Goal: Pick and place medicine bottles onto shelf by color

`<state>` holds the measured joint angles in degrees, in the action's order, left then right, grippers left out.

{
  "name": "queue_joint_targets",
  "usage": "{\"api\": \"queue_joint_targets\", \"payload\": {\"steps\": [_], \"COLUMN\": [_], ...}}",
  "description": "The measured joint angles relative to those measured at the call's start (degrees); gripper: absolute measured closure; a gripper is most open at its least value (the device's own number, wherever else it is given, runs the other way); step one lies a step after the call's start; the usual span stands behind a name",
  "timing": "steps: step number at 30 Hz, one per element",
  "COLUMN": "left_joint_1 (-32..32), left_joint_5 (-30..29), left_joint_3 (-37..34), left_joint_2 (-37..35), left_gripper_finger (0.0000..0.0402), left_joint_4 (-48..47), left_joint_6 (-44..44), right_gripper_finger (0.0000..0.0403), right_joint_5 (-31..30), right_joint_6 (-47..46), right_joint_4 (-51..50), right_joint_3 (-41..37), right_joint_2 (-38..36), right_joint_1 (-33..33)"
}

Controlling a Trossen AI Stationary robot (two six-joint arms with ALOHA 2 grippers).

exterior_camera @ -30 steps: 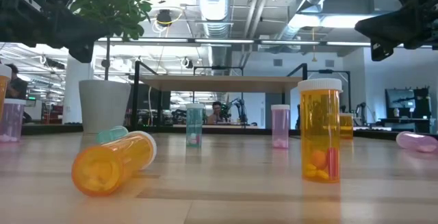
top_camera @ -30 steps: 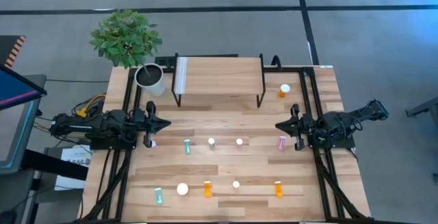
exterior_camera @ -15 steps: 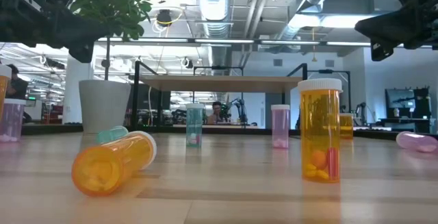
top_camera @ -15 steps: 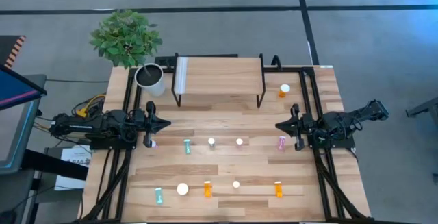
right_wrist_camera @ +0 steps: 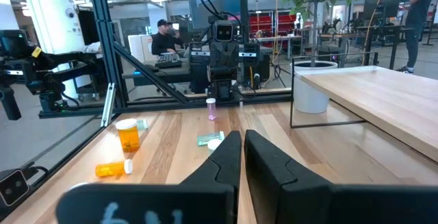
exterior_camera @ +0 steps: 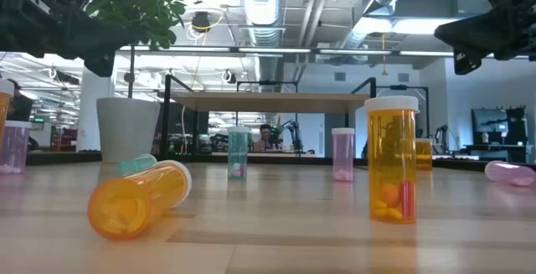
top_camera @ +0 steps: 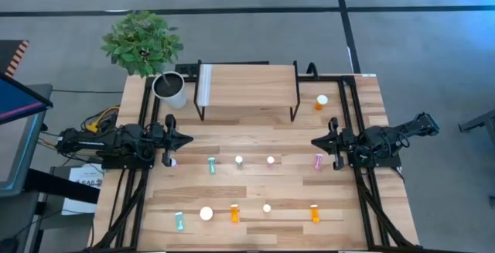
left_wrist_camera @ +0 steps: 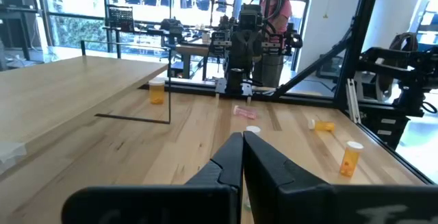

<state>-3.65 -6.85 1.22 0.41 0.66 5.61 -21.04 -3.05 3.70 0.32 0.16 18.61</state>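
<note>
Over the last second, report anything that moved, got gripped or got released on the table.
Nothing visibly changed: both grippers, the left gripper shut and the right gripper slightly open, stay empty above the table, the bottles lie where they were, and the shelf holds nothing.

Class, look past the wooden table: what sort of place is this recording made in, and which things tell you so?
Probably a robotics lab in an open industrial workspace: exposed ceiling ducts, other robot rigs on workbenches, people at desks, and big windows.

The shelf (top_camera: 249, 83) top lies bare and reachable from above; the plant pot (top_camera: 170, 90) crowds its left end, and scattered medicine bottles (top_camera: 239, 161) dot the surface (top_camera: 255, 133) in front.
</note>
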Motion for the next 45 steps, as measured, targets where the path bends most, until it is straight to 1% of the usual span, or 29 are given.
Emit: {"api": "queue_joint_targets", "payload": {"steps": [31,35,45], "left_joint_1": [0.0,0.0,0.0], "left_joint_5": [0.0,0.0,0.0], "left_joint_3": [0.0,0.0,0.0], "left_joint_2": [0.0,0.0,0.0], "left_gripper_finger": [0.0401,0.0401,0.0401], "left_joint_4": [0.0,0.0,0.0], "left_joint_6": [0.0,0.0,0.0], "right_gripper_finger": [0.0356,0.0356,0.0356], "right_joint_5": [0.0,0.0,0.0], "right_joint_6": [0.0,1.8,2.0], "right_joint_4": [0.0,0.0,0.0], "right_joint_3": [0.0,0.0,0.0], "right_joint_2": [0.0,0.0,0.0], "right_joint_1": [0.0,-0.1,-0.1]}}
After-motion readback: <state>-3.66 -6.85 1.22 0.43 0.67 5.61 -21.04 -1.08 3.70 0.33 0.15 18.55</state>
